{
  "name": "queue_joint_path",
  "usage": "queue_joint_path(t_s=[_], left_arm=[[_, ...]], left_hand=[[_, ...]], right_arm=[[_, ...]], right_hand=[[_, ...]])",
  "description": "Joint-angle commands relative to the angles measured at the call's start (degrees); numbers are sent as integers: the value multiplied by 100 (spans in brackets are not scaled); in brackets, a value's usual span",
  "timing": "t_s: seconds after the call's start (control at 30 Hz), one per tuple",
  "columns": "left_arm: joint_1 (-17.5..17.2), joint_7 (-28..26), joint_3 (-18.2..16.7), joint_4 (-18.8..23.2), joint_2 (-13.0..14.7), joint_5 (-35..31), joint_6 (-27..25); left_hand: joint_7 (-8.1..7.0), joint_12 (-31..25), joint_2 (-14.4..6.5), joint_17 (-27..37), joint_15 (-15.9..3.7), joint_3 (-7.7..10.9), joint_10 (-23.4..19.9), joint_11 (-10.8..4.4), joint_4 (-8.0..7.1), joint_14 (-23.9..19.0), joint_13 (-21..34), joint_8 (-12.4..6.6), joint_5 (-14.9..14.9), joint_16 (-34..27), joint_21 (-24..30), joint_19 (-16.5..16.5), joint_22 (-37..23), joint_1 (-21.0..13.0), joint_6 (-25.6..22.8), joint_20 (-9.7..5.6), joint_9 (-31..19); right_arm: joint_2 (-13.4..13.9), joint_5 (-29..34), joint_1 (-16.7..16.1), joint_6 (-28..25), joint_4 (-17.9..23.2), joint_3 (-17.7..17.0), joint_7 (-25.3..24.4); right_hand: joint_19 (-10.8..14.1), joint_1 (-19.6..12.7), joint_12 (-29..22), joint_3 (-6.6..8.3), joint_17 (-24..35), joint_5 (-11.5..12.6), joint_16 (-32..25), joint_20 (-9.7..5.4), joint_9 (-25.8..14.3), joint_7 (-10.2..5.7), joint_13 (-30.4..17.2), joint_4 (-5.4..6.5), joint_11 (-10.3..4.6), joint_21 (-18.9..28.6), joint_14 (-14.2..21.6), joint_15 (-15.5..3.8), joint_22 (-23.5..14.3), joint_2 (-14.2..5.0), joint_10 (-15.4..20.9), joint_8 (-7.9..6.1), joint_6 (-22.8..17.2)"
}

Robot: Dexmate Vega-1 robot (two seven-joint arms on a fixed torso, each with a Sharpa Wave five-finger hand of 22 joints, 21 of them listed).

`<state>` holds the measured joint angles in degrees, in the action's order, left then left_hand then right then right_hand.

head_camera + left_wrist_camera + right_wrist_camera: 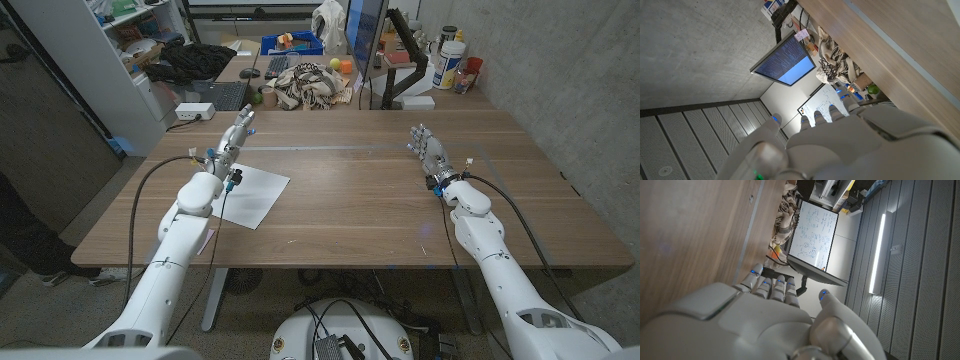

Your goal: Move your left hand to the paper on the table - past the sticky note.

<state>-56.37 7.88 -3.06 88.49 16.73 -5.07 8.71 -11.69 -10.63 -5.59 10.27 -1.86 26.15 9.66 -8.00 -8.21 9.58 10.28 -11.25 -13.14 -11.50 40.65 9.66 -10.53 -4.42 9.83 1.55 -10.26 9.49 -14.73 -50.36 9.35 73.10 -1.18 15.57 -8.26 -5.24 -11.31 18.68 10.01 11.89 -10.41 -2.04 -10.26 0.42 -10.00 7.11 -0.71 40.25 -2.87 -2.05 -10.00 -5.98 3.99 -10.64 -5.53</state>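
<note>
A: Where do we see the paper (pixel 251 194)?

B: It lies flat on the wooden counter (pixel 360 200), on the robot's left side, one corner turned toward the middle. We see our left forearm crossing over its near edge.

A: And the left robot hand (pixel 235 131)?

B: It is past the sheet's far edge, over bare wood, fingers reaching toward the back of the counter. We see nothing held in it. In the left wrist view the left robot hand's fingers (pixel 826 111) look straight and close side by side, so we call it a narrow, empty hand. It does not touch the wood.

A: The right robot hand (pixel 428 149)?

B: Well apart, on the right side of the counter, standing up with fingers together and pointing to the far edge. It holds nothing. The right wrist view shows its fingers (pixel 774 287) lined up next to one another, the thumb set a little off.

A: Anything else we can name?

B: Behind the counter we see a monitor (pixel 366 40) edge-on, a patterned cloth (pixel 308 84) heaped beside it, and a blue bin (pixel 292 42) farther back. A laptop (pixel 224 92) sits on the neighbouring desk, to the left of the cloth.
</note>
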Motion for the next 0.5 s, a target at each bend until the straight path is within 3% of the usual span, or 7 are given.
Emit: queue_joint_path(t_s=[0.03,0.5], left_arm=[[-106,145,-108,277,221,-323,-3],[-230,240,-215,563,482,-629,98]], left_hand=[[-73,-14,-47,24,-69,25,349,-40,38,610,9,6,-35,17,-9,1335,-22,-47,362,30,-32],[-90,-19,-26,27,-114,20,353,-69,44,617,9,10,-36,24,-24,1345,-25,-62,367,25,-34]], right_arm=[[-54,79,9,-18,-26,-67,70],[-86,113,45,27,-98,-94,131]], right_hand=[[7,8,-33,-15,11,28,-45,-536,-30,-5,-28,22,-12,-7,-50,-135,-20,-297,54,-25,-34],[19,23,-32,-32,11,31,-48,-534,-30,-9,-28,28,-18,-32,-44,-136,-20,-293,53,-24,-34]])
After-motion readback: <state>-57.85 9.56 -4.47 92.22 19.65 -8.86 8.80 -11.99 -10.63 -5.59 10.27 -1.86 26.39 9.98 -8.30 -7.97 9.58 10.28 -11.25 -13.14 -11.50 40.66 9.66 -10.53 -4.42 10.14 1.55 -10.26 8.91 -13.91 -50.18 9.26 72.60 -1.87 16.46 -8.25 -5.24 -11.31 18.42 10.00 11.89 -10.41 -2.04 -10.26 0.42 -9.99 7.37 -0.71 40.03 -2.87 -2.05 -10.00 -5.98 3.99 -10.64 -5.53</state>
